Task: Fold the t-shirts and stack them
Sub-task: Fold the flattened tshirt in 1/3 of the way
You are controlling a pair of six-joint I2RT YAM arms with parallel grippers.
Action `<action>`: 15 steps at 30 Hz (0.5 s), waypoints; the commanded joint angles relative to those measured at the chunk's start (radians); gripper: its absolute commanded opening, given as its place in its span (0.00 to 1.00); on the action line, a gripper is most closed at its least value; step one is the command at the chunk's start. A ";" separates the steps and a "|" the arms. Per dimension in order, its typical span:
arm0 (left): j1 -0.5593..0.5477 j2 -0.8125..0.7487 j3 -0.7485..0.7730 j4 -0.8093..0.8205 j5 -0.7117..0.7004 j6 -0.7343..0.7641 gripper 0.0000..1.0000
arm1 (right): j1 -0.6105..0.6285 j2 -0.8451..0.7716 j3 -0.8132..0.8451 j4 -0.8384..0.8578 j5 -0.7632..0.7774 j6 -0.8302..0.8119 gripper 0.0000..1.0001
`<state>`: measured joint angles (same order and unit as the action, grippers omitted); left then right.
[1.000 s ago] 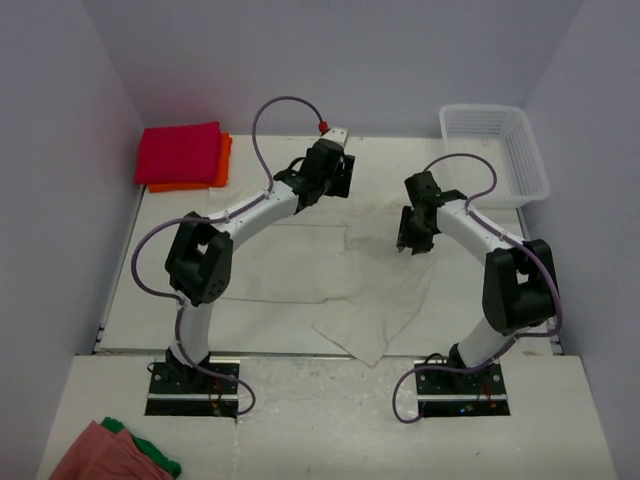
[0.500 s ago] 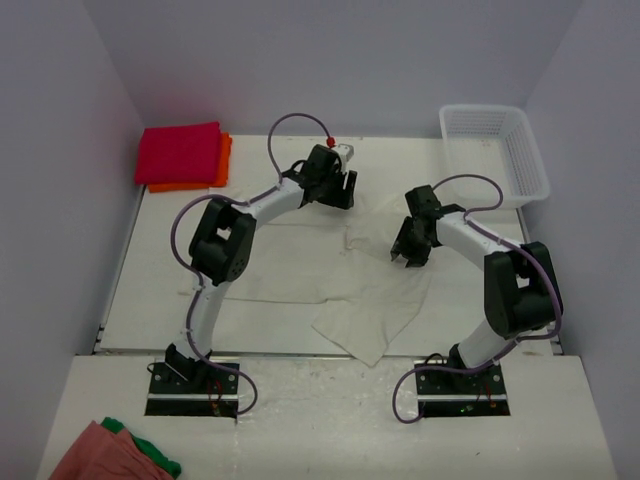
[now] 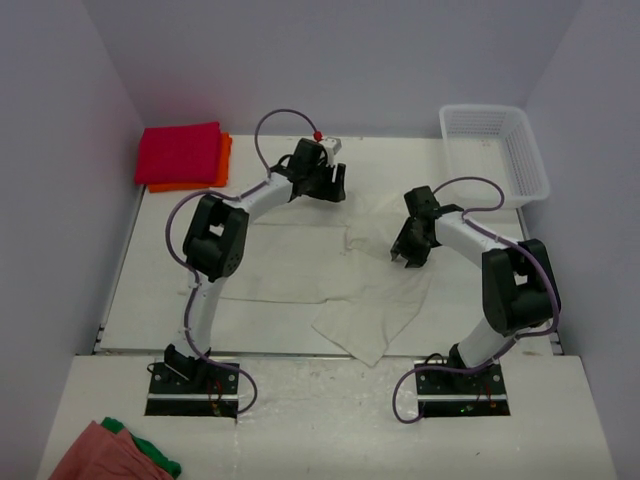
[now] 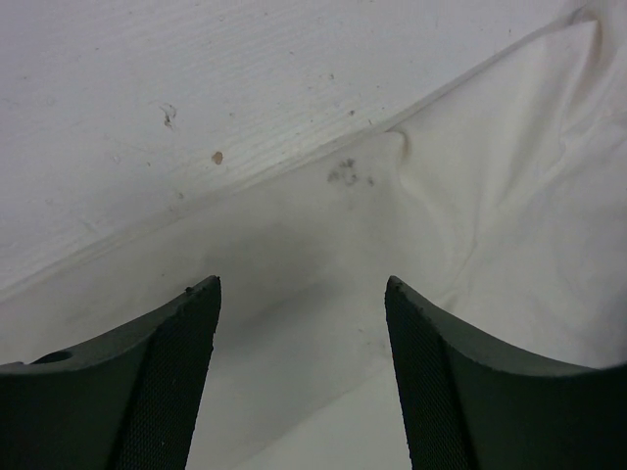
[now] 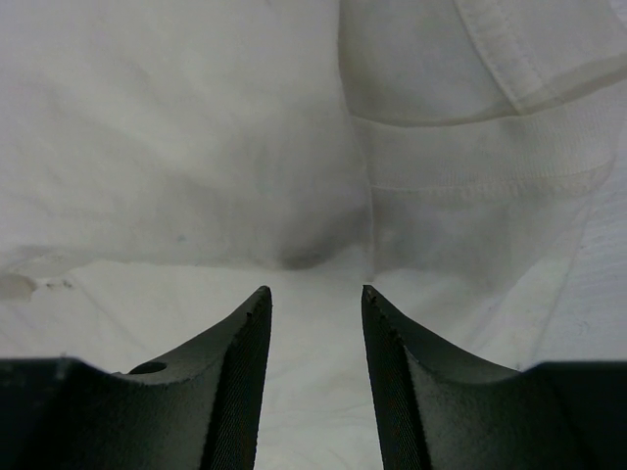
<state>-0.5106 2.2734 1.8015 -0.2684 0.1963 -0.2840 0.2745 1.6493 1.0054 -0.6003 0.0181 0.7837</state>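
The cream-white t-shirt lies rumpled on the table, left of the basket. The right gripper, nearer the basket, and the left gripper, farther off, both gape empty. I'd say pinch 2 edges deep and lift evenly.

Over the last second the left tool has come down over the far edge of the cream-white t-shirt, and its elbow has swung inward. The right tool has shifted toward the arm bases, seemingly lower over the cloth.
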 commanded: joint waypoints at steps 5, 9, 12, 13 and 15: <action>0.030 0.003 -0.016 0.049 0.061 0.006 0.70 | 0.005 0.023 0.010 -0.050 0.074 0.028 0.43; 0.043 0.009 -0.028 0.051 0.065 0.005 0.70 | 0.005 0.032 0.021 -0.062 0.103 0.029 0.43; 0.053 0.006 -0.044 0.051 0.068 0.002 0.70 | 0.005 0.041 0.030 -0.065 0.103 0.038 0.43; 0.058 0.008 -0.047 0.052 0.065 0.000 0.70 | 0.005 0.044 0.035 -0.065 0.103 0.038 0.43; 0.067 0.009 -0.053 0.054 0.068 -0.003 0.70 | 0.005 0.049 0.041 -0.058 0.100 0.040 0.42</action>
<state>-0.4679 2.2765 1.7599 -0.2485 0.2398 -0.2863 0.2745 1.6932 1.0080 -0.6479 0.0872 0.7948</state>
